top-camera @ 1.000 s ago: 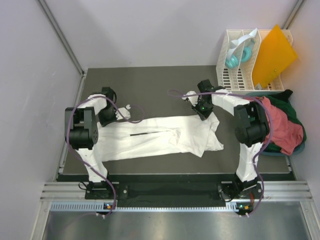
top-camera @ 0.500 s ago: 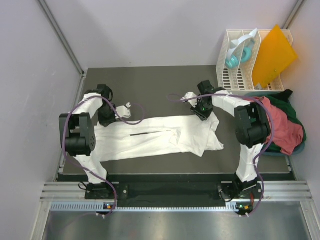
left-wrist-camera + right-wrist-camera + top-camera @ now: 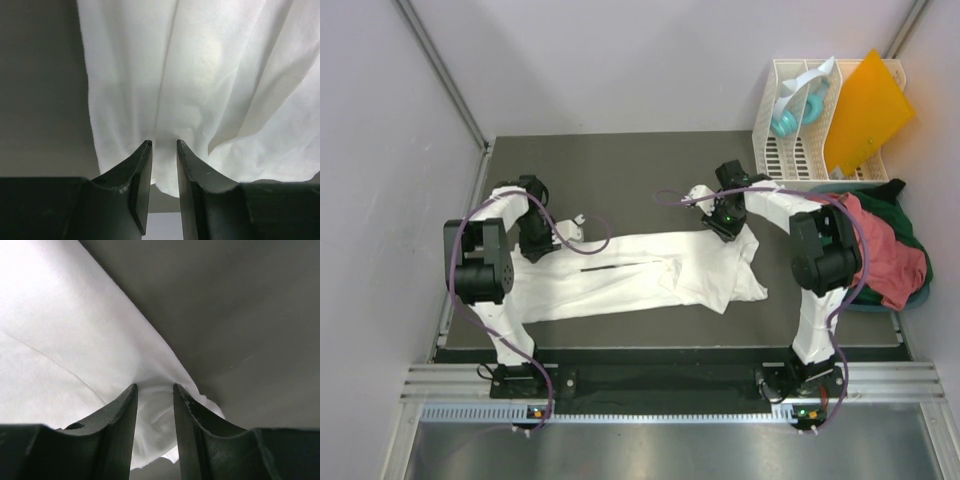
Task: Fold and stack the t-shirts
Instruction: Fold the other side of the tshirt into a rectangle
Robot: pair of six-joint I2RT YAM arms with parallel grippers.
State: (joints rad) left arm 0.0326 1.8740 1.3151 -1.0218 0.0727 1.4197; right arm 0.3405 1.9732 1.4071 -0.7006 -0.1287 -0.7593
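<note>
While the white shirt lies flat on the desk, long axis left to right, the left claw and right claw straddle its far corners, both slightly parted, apparently not clamping.

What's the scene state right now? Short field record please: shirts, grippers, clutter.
white shirt: lying flat as a long band across the table, between the two arms
left gripper: jaws slightly apart at the shirt's left end, cloth edge in the gap
right gripper: jaws slightly apart at the shirt's far right corner, cloth bunched in the gap
red shirt: crumpled on top of the green shirt, at the table's right edge
rack: far right corner, orange sheet standing in it
</note>
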